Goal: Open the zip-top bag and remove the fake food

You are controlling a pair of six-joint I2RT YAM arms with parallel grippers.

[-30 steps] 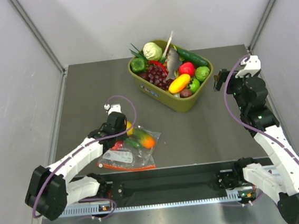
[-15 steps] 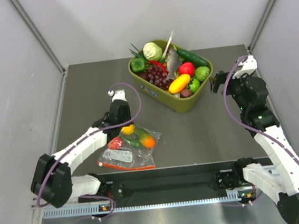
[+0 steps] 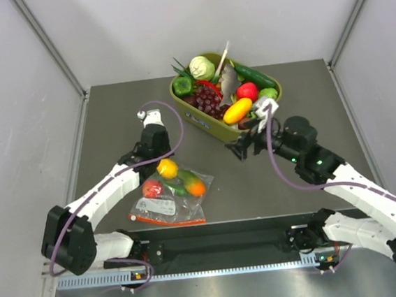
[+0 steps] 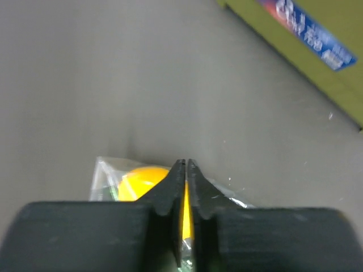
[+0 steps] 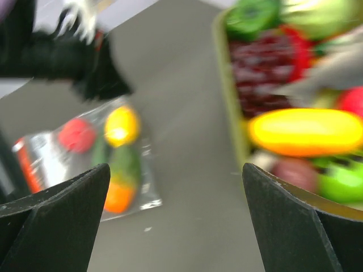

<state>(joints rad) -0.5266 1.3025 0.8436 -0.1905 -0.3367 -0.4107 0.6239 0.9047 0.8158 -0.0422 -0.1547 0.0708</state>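
Grey bench (image 3: pixel 110 115), white enclosure walls. Left hand (image 4: pixel 185 164): fingers pressed together, tips over the far end of the zip-top bag (image 3: pixel 171 199); I cannot tell if any film is pinched. Bag lies flat near the arm bases, fake food (image 3: pixel 166 168) inside. Its orange-red zip strip (image 3: pixel 164 222) runs left-right along the near edge, opposite my left hand. Right hand (image 5: pixel 176 167): spread wide, holding nothing, well right of the bag, beside the olive-green tub (image 3: pixel 198 118). Judgement: left is nearer, but at the wrong end.

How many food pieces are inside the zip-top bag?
4: yellow lemon farthest back, red fruit left, small green piece centre, orange-and-green fruit right. Others may hide underneath.
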